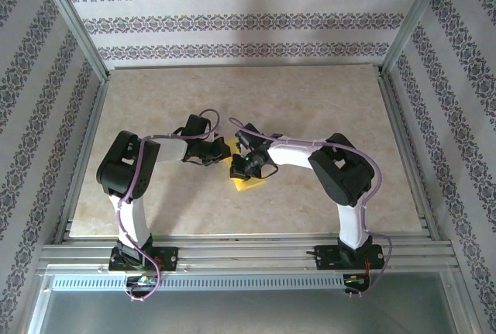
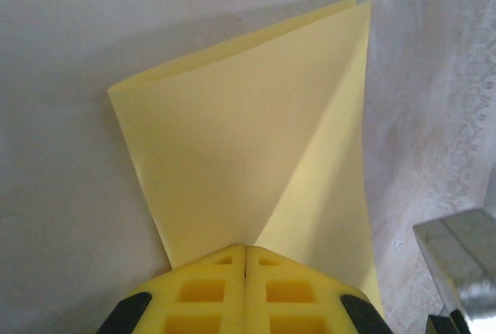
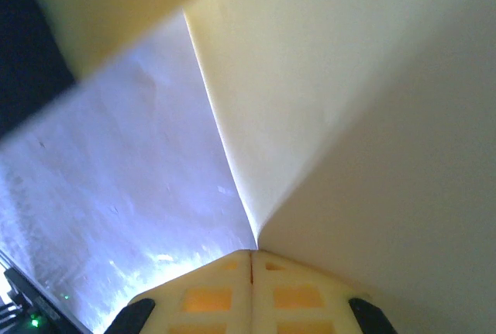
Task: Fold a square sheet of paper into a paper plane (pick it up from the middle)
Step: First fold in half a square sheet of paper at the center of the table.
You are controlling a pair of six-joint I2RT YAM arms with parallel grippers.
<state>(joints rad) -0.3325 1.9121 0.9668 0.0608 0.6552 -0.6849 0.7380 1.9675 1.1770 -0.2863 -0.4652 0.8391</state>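
The folded sheet of paper (image 2: 248,140) spreads just ahead of the left gripper (image 2: 246,250), which pinches its edge. The right gripper (image 3: 252,253) pinches it too. It seems light, floppy and easy to tear, so better hold near the crease.

The counter (image 1: 310,109) was a pale beige slab with faint marbling, set inside an aluminium frame (image 1: 248,253) whose rails ran along its near edge. A slanted metal post (image 1: 74,20) rose at each far corner. Wallpaper (image 1: 248,16) with dark floral bands on white covered the back and both sides. A slotted strip (image 1: 248,281) lay just below the rails, above a dull grey sheet (image 1: 248,315). In the left wrist view, a grey metal block (image 2: 461,260) sat at the lower right.
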